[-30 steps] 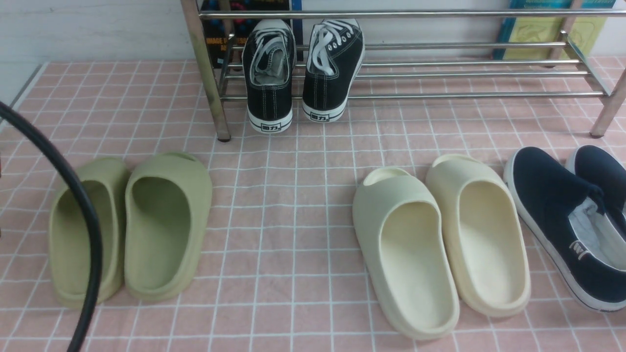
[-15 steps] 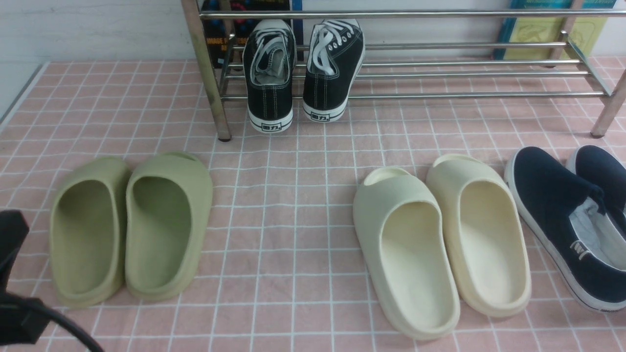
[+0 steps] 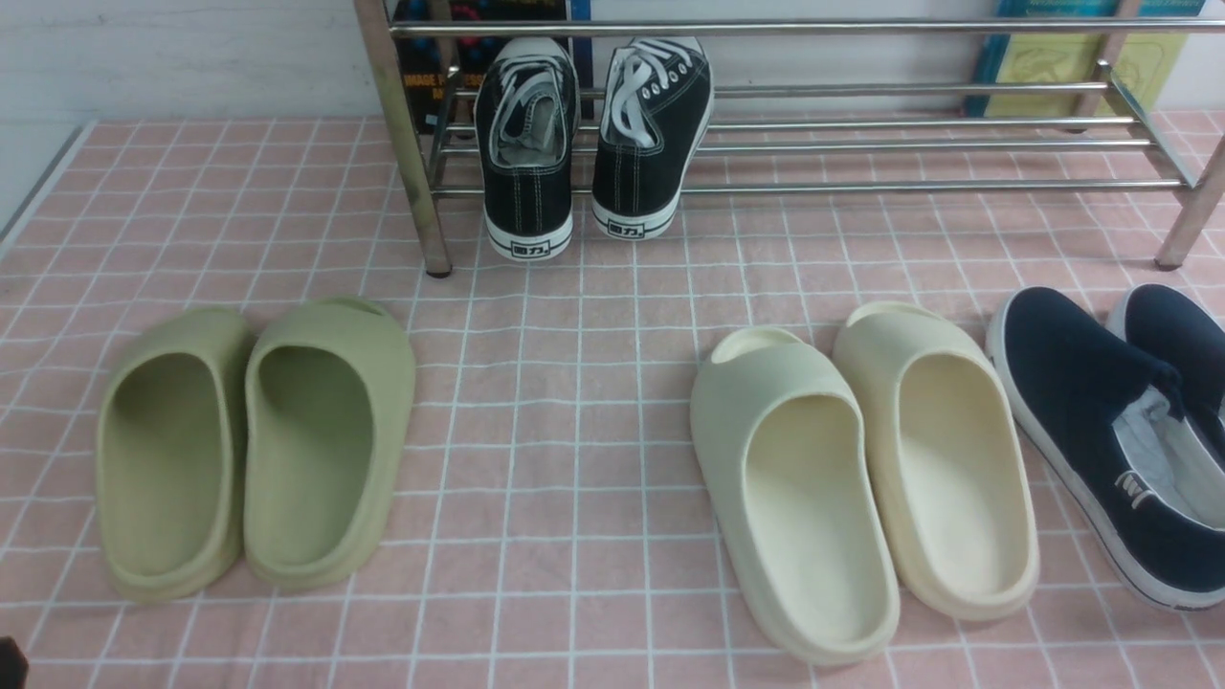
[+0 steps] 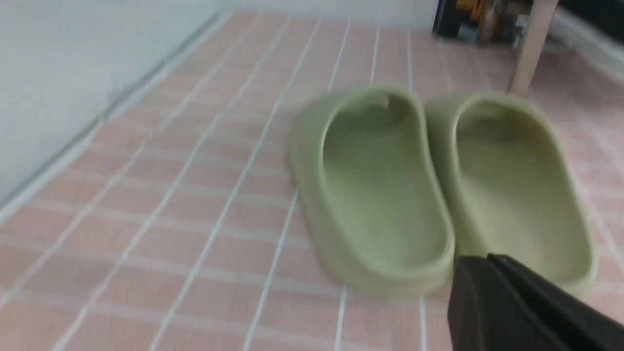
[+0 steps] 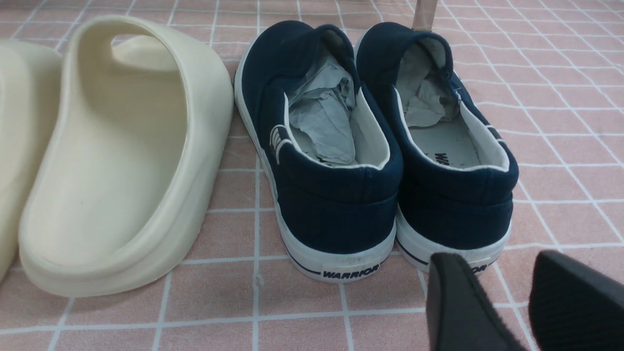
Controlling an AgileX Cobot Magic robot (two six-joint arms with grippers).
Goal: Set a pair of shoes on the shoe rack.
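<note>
Two black canvas sneakers, the pair of shoes (image 3: 527,144) (image 3: 654,134), rest side by side on the lower tier of the chrome shoe rack (image 3: 909,184), at its left end. Their toes point to the wall and their heels hang over the front bar. My left gripper (image 4: 480,258) is shut with nothing in it, low and just behind the green slippers (image 4: 380,185). My right gripper (image 5: 502,265) stands open and empty behind the heels of the navy slip-ons (image 5: 341,146). Neither gripper shows in the front view.
On the pink checked cloth lie green slippers (image 3: 254,445) at the left, cream slippers (image 3: 861,478) right of centre and navy slip-ons (image 3: 1110,431) at the far right. Most of the rack's lower tier right of the sneakers is bare. Books lean behind the rack.
The left arm and its black cable have drawn back out of the front view toward the bottom-left corner. The sneakers and the other footwear have not moved.
</note>
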